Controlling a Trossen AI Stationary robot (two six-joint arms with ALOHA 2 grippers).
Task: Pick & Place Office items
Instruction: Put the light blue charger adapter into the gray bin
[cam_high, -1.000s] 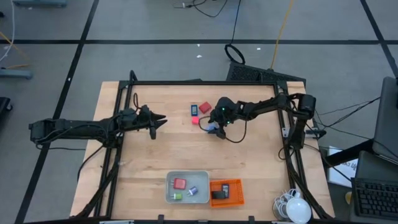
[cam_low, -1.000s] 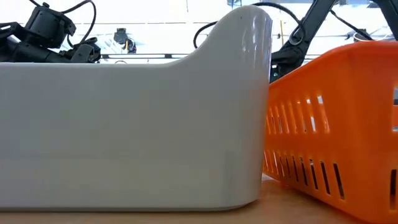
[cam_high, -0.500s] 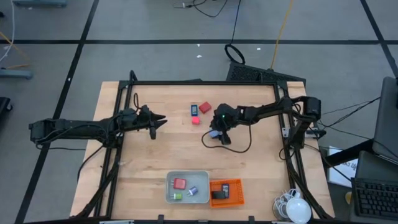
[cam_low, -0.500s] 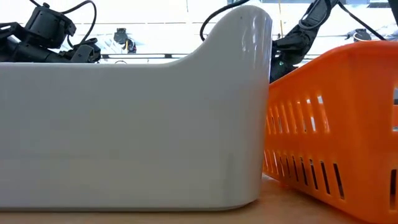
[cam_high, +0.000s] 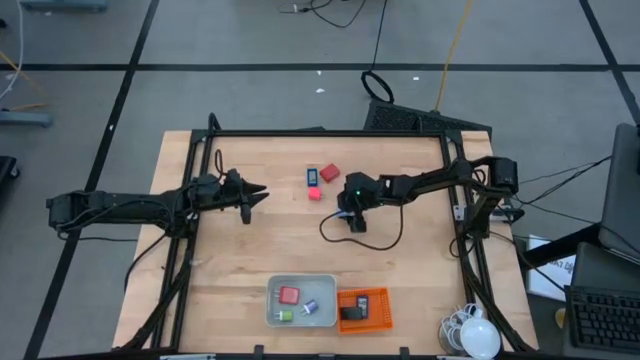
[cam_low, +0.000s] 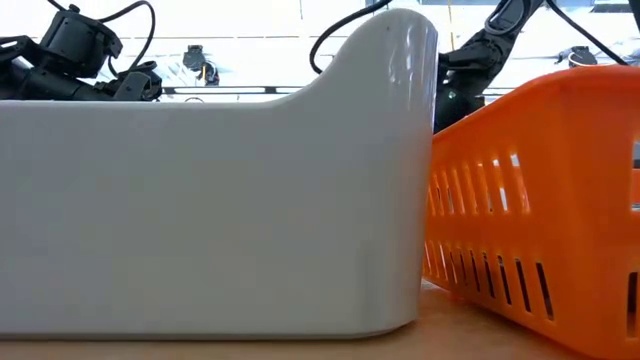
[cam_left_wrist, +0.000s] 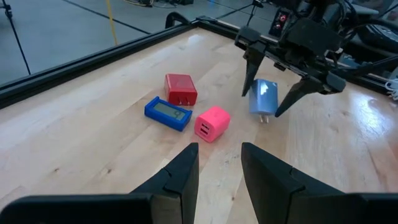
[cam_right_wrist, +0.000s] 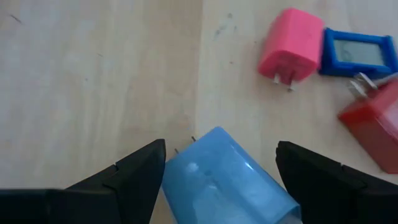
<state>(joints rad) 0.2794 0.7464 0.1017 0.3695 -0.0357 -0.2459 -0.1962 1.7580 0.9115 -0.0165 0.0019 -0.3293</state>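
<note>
My right gripper (cam_high: 351, 213) stands over the table's middle, open around a light blue plug block (cam_left_wrist: 263, 96) whose prongs point sideways. Just beyond it, toward the far-left, a red block (cam_high: 330, 173), a blue-framed flat piece (cam_high: 313, 177) and a pink block (cam_high: 314, 194) lie on the wood. My left gripper (cam_high: 262, 191) hovers open to the left of them, touching nothing. The grey tray (cam_high: 272, 300) holds red, green and white-blue pieces. Two black flat pieces lie in the orange basket (cam_high: 385, 310). My right gripper has the light blue block (cam_right_wrist: 230, 174) between its two open fingers, one beside each side face (cam_right_wrist: 171, 171). The fingers (cam_left_wrist: 252, 68) come from above, slanting down. The block lies on the wood between them with its prongs (cam_left_wrist: 263, 117) pointing sideways.
Tray and basket stand side by side at the near edge and fill the low view (cam_low: 200, 200). A black frame (cam_high: 300, 133) borders the tabletop. A dark cable (cam_high: 375, 240) trails from the right gripper. Bare wood lies between the grippers and the tray.
My right gripper has shifted a little toward the near edge, away from the pink block. Its cable loop has swung along on the table.
</note>
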